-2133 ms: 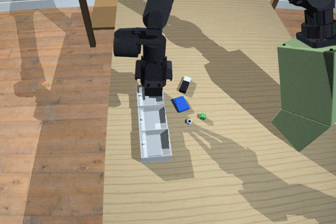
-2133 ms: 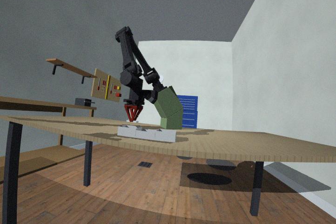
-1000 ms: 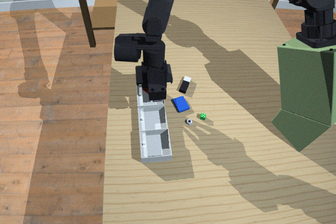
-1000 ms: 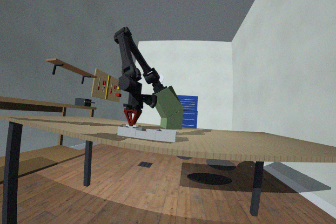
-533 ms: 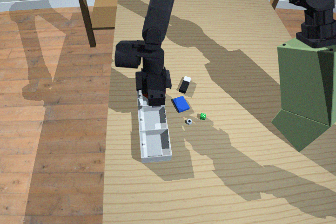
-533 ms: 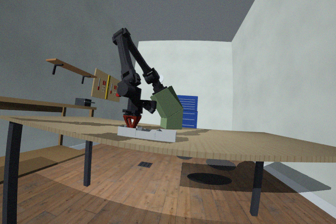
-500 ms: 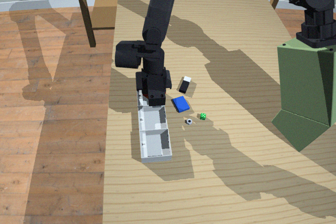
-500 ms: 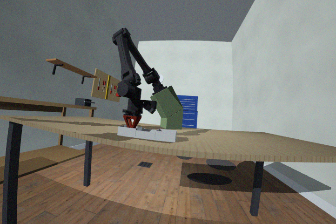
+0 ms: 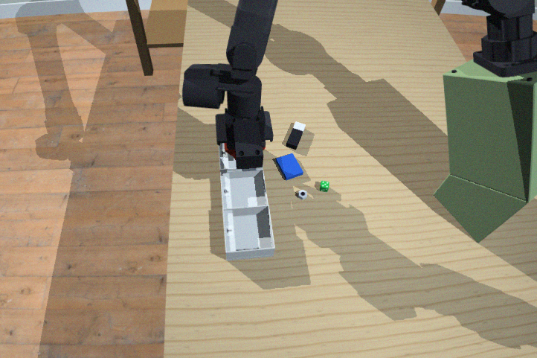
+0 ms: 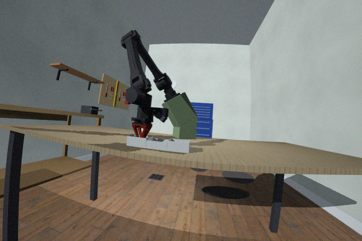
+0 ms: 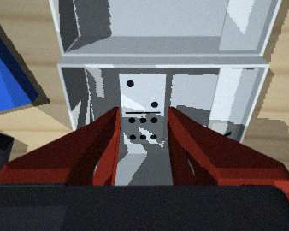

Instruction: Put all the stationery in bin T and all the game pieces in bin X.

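Observation:
A white domino (image 11: 142,113) with black pips lies in the end compartment of a grey three-compartment bin tray (image 9: 247,211). My gripper (image 11: 144,115) hangs low over this compartment, its red fingers on either side of the domino and slightly apart from it, so it is open. It also shows in the top view (image 9: 240,154) and, just above the tray, in the exterior view (image 10: 141,132). On the table right of the tray lie a black-and-white eraser (image 9: 295,135), a blue pad (image 9: 288,166), a green die (image 9: 324,185) and a grey nut (image 9: 302,194).
The green robot base (image 9: 490,145) stands at the table's right side. The tray's two nearer compartments (image 9: 249,228) look empty. The blue pad's edge shows at the left of the wrist view (image 11: 8,81). A wooden workbench (image 9: 152,10) stands beyond the table's far edge.

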`<state>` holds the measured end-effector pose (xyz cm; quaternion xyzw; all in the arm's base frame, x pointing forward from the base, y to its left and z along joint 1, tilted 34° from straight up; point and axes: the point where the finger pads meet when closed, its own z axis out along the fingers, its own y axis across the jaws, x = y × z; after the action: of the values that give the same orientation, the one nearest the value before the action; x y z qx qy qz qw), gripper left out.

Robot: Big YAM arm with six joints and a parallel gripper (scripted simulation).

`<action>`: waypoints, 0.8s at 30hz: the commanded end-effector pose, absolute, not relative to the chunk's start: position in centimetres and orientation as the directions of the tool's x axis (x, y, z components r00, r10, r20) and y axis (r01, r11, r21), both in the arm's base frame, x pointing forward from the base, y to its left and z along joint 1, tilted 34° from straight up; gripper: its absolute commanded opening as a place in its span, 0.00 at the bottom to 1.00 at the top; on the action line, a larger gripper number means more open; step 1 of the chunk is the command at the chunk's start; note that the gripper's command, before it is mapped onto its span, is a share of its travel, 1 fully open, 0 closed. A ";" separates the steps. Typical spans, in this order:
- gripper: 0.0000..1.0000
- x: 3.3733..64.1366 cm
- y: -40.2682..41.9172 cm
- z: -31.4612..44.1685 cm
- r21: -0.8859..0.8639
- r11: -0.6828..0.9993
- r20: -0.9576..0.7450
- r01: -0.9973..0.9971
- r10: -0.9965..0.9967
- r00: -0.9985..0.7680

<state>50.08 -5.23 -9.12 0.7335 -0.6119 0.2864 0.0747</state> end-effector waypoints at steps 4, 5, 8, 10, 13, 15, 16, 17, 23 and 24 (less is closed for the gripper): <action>0.30 51.1 -5.4 -7.4 -0.267 -0.243 0.511 -0.933 -0.856 0.076; 0.30 51.1 -5.4 -7.4 -0.267 -0.242 0.511 -0.933 -0.856 0.076; 0.30 51.1 -5.4 -7.3 -0.266 -0.242 0.511 -0.933 -0.856 0.076; 0.30 51.1 -5.4 -7.3 -0.267 -0.241 0.511 -0.933 -0.856 0.076; 0.30 51.1 -5.5 -7.3 -0.267 -0.241 0.511 -0.933 -0.856 0.075; 0.30 51.1 -5.5 -7.3 -0.267 -0.241 0.511 -0.933 -0.856 0.074; 0.30 50.9 -5.0 -7.3 -0.266 -0.243 0.510 -0.933 -0.857 0.078; 0.30 50.9 -5.0 -7.3 -0.266 -0.243 0.510 -0.933 -0.857 0.078; 0.30 50.3 -3.8 -7.0 -0.263 -0.252 0.509 -0.931 -0.857 0.088; 0.30 50.4 -3.7 -6.8 -0.266 -0.252 0.509 -0.930 -0.857 0.087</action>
<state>49.77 -5.13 -8.68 0.7335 -0.6124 0.2848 0.0759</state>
